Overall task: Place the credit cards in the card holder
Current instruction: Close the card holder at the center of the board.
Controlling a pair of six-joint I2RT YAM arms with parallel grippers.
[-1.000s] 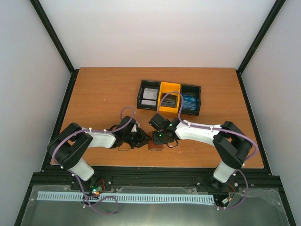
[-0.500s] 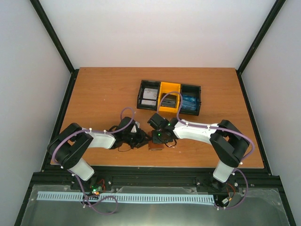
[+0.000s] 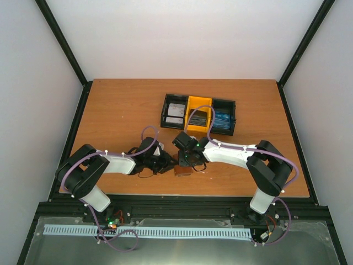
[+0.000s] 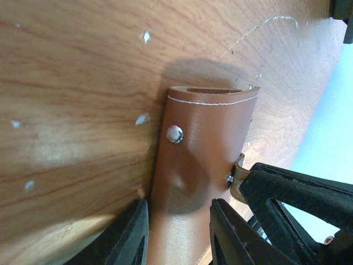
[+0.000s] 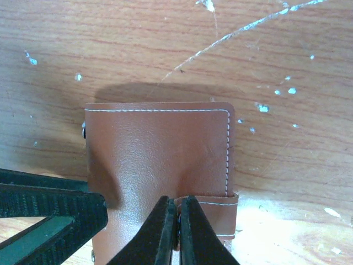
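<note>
A wood-grain bench (image 3: 121, 110) is filling the floor of a small booth, with three plain white walls (image 3: 182, 38) rising round it and a black frame (image 3: 60, 47) running up the corners. Close up, the wood is showing pale flecks and one long thin scratch (image 5: 242, 30).

Two arms are reaching in from the near edge, the left arm (image 3: 113, 162) and the right arm (image 3: 237, 154), and their tips are meeting just beside each other.

One holder (image 5: 160, 154), brown and folded, is sitting right there. The left fingers (image 4: 129, 240) are standing part-way apart and clamping it, one on each side of its lower end. The right fingers (image 5: 177, 221) are pressed tight together, with their tips lying against the holder's cover just beside its strap (image 5: 218, 215). Whether any leather is caught between them cannot be told.

One tray (image 3: 164, 110), black with a yellow middle, is lying beyond both sets of fingers and well apart from them. It is showing three bays. The cards (image 3: 199, 118) are resting in it in three lots: pale ones in the left bay, dark ones in the middle, blue ones in the right. How many cards are lying in each lot cannot be counted from here.
</note>
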